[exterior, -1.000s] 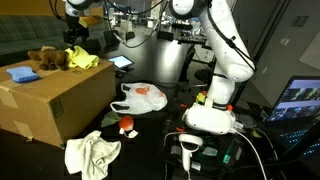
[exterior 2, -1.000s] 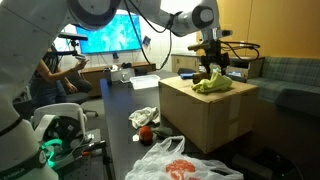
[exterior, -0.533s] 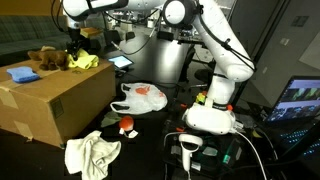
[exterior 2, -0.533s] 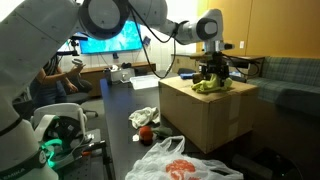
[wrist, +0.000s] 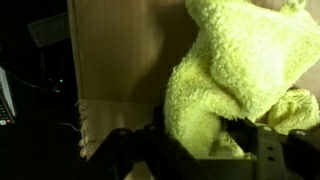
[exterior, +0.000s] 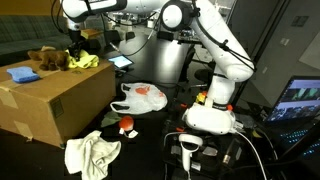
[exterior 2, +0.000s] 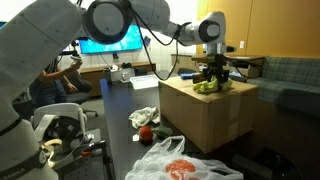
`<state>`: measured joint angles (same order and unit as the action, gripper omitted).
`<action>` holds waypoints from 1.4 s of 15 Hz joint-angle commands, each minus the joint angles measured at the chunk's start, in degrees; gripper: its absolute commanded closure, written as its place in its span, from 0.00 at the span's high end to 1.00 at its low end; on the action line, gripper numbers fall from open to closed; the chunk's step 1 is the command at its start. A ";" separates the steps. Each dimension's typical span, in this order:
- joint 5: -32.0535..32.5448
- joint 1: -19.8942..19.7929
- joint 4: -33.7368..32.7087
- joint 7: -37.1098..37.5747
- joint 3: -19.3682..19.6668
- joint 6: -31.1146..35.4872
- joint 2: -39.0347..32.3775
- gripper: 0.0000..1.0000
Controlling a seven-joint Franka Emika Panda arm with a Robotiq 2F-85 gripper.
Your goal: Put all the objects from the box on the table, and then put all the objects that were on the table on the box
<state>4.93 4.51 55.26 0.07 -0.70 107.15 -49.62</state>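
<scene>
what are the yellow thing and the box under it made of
The yellow cloth looks like terry towelling: matte, with a fuzzy pile. The box looks like plain brown cardboard: dull surface, with a rough frayed edge in the wrist view.

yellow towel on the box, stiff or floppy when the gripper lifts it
Likely floppy: the yellow towel lies bunched in soft folds on the cardboard box, so it should drape from the gripper. Probably light and not slippery, given its fuzzy terry surface in the wrist view.
</scene>
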 commanded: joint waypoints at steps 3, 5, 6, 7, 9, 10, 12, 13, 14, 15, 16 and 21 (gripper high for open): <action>0.07 -0.09 -2.54 -2.28 -0.24 -1.45 -0.31 0.20; 0.15 -0.04 -2.32 -2.73 -0.21 -1.42 -0.14 0.05; 0.25 0.06 -2.15 -2.52 -0.06 -1.40 -0.07 0.01; 0.23 0.07 -1.91 -2.31 0.01 -1.32 0.10 0.00; 0.79 0.27 -0.90 -1.05 0.66 -0.76 0.82 0.03; 0.96 0.25 -0.52 -0.43 0.89 -0.54 1.14 0.02; 1.30 -0.05 1.40 0.87 1.70 0.62 2.66 0.03; 1.34 -0.31 3.07 1.92 2.35 1.62 3.97 0.03; 1.37 -0.49 4.55 3.27 3.12 2.75 5.04 0.03; 1.28 -0.83 6.77 4.93 4.06 4.28 6.58 0.03; 1.11 -1.10 8.30 6.76 4.98 5.33 7.78 0.03; 0.42 -4.43 21.08 15.95 8.80 10.98 15.78 0.03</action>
<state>5.51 1.65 65.42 11.12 6.74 114.01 -41.19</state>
